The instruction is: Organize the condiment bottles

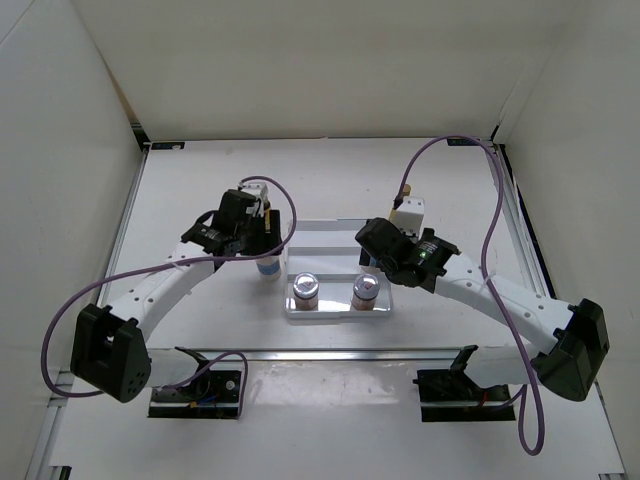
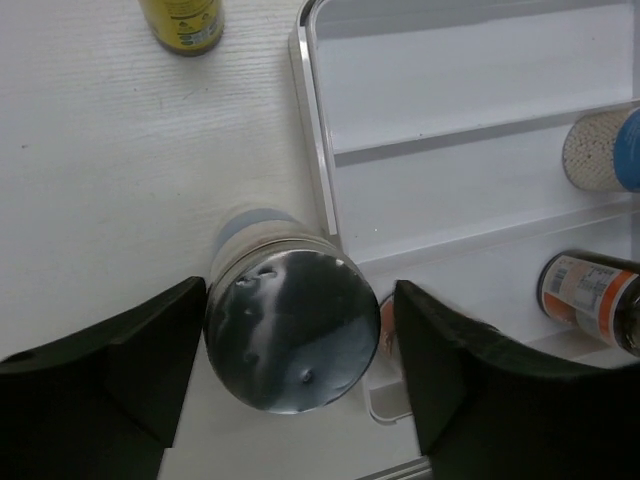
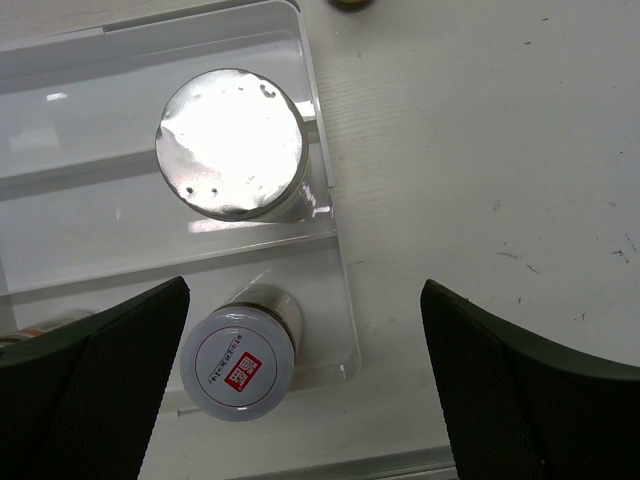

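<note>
Where L end effector [image 2: 298, 320] gapes, jar [image 2: 285, 345] btwn.

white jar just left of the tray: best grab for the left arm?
Come straight down on the upright jar, pads on its round sides just under the silver lid. Stay high: the tray wall stands close beside it, leaving little finger room lower down.

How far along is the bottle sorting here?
Done: two short jars on the tray's front step, one white jar on its middle step. In hand: the left pincer straddles a second white jar beside the tray, open. Left: that jar and two yellow bottles on the table.
</note>
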Robot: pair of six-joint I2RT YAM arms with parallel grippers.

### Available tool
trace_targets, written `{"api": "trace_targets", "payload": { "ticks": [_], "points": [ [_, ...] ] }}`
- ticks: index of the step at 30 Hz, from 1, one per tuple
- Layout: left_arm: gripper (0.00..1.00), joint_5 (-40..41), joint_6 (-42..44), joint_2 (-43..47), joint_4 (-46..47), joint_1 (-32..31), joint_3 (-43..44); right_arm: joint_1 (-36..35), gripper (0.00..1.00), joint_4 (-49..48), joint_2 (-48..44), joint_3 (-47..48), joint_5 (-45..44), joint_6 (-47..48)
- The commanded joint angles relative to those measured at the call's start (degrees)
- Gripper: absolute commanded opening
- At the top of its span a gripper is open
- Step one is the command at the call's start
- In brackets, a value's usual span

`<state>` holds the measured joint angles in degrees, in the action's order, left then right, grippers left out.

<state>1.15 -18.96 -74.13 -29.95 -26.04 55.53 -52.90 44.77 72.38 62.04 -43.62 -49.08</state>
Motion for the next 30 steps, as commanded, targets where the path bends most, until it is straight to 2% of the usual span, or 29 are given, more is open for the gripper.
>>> {"api": "trace_targets", "payload": {
  "ticks": [1,4,5,6,8,11,18,23,30],
  "points": [
    [0.76,-0.8,-0.6,1.3,-0.4,0.2,1.2,-0.3,1.00,-1.6,-0.3,0.6,-2.6,-1.3],
    [0.59,1.7,-0.6,3.0,-2.2,-1.5,5.5,-0.3,1.00,-1.6,-0.3,0.6,-2.6,-1.3],
    [0.47,4.4,-0.6,3.6,-2.2,-3.3,6.8,-0.3,1.00,-1.6,-0.3,0.6,-2.6,-1.3],
    [0.42,5.6,-0.6,4.2,-2.9,-4.4,9.3,-0.3,1.00,-1.6,-0.3,0.6,-2.6,-1.3],
    [0.35,7.3,-1.2,5.2,-2.9,-6.8,11.6,-0.3,1.00,-1.1,-0.3,0.6,-3.1,-1.3],
    [0.30,8.7,-1.2,4.4,-2.9,-9.4,15.8,-0.3,1.00,-0.6,-0.3,0.6,-3.1,-2.0],
    [0.30,10.5,-1.7,-1.1,-0.3,-13.1,18.4,-0.3,1.00,-0.6,-0.3,0.6,-3.1,-2.0],
    [0.30,9.4,-2.8,-5.5,2.7,-13.8,15.0,-0.3,1.00,-0.6,-0.3,0.6,-3.1,-2.5],
    [0.37,7.7,-4.7,-8.8,6.5,-13.8,10.7,-0.3,1.00,-0.6,-0.3,0.6,-3.7,-2.5]
  ]
}}
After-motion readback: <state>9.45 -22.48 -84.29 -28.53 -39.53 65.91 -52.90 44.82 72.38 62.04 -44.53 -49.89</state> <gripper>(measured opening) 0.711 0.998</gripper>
